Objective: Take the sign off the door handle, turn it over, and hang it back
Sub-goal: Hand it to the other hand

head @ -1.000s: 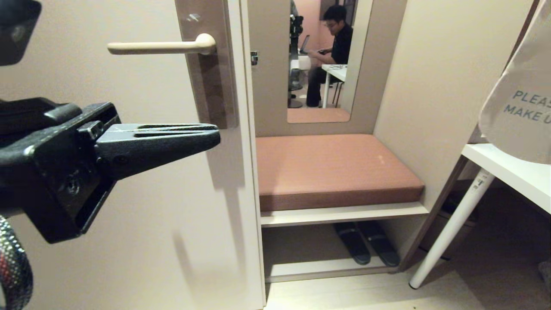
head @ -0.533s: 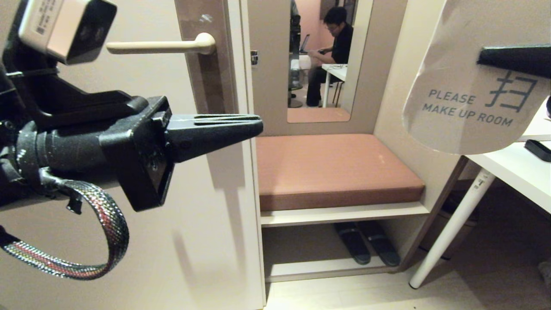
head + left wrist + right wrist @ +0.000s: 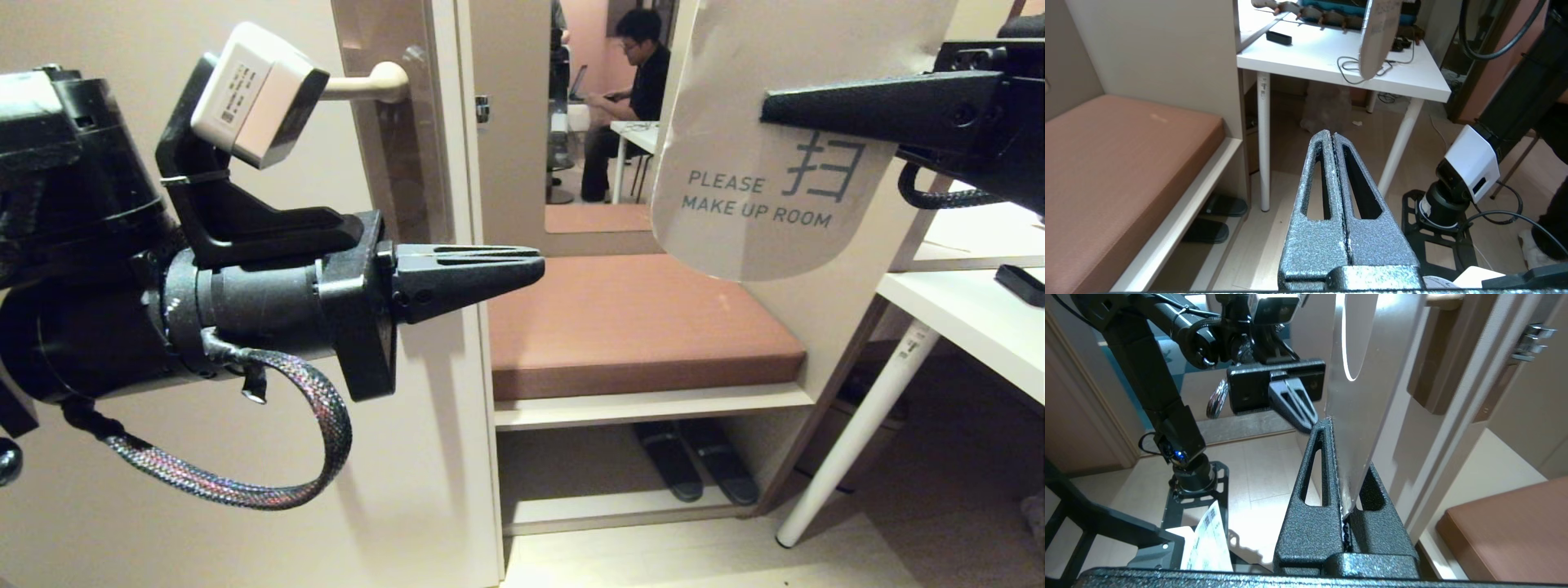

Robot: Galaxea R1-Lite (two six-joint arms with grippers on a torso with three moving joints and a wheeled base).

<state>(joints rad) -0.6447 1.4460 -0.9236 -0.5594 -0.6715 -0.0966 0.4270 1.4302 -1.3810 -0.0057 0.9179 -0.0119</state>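
Your right gripper [image 3: 771, 110] is clamped shut on the sign [image 3: 747, 220], which hangs upright in the air to the right of the door, white "MAKE UP ROOM" face toward the head camera. Your left gripper [image 3: 535, 268] is pressed fully closed with nothing in it, pointing right across the door edge, below the door handle [image 3: 371, 82]. The sign is well apart from the handle, in front of the bench [image 3: 637, 327].
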